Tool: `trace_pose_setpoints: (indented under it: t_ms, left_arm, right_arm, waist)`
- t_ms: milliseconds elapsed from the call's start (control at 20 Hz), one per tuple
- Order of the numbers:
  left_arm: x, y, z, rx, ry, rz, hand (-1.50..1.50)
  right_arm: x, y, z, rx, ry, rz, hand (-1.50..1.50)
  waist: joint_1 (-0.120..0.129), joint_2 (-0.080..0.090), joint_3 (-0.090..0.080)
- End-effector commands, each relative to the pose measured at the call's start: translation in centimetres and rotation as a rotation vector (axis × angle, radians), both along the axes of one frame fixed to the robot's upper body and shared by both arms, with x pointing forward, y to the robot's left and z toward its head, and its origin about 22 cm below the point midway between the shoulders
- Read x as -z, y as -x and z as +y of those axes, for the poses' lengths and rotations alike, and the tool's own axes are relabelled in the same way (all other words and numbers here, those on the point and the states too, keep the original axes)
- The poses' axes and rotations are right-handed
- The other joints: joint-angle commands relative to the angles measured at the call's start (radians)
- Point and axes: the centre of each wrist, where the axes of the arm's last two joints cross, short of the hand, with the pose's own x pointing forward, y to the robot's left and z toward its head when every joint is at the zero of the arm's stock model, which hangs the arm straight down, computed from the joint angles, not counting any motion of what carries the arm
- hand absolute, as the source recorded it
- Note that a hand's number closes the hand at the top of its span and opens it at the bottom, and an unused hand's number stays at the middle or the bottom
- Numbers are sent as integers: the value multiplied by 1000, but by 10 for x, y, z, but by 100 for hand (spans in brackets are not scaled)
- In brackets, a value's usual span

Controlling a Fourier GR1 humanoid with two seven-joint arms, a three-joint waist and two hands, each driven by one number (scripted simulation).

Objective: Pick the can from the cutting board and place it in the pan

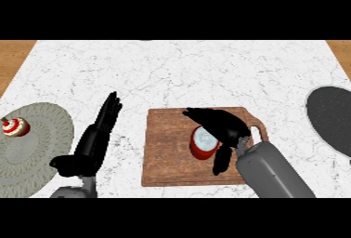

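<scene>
Grasp step: right hand [218, 126] curls over the can [204, 145] on the board [165, 153]; next, lift and carry it right to the pan [334, 122].

A white marble counter [205, 69] carried a wooden cutting board [165, 153] at its middle, a round woven mat [41, 153] at the left, and a dark pan [332, 118] at the right edge.

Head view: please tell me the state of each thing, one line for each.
can: upright on the cutting board, right hand at it
cutting board: flat on the counter, carrying the can
pan: at the right edge, nothing in it
right hand: open at the can
left hand: open, resting, fingers up
</scene>
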Motion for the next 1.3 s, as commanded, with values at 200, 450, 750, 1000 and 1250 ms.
trace_pose_setpoints:
  t_ms: [200,450,750,1000,1250]
  left_arm:
    - [-8,-11,11,-1,-3,-13,0]
    - [6,3,-10,2,7,0,0]
    - [10,-6,-17,0,14,8,0]
    - [7,11,7,-4,-5,3,0]
    - [-2,9,8,17,5,18,0]
  right_arm:
    - [18,-18,9,-141,135,37,150]
    - [34,-19,1,-153,147,-47,150]
    - [37,-14,-7,-123,93,-134,150]
    - [18,-8,2,-28,-26,-292,150]
    - [-8,-20,-31,344,7,-432,150]
  waist:
    - [8,3,0]
    - [3,1,0]
    - [-2,1,0]
    - [1,0,0]
    - [-10,-7,1]
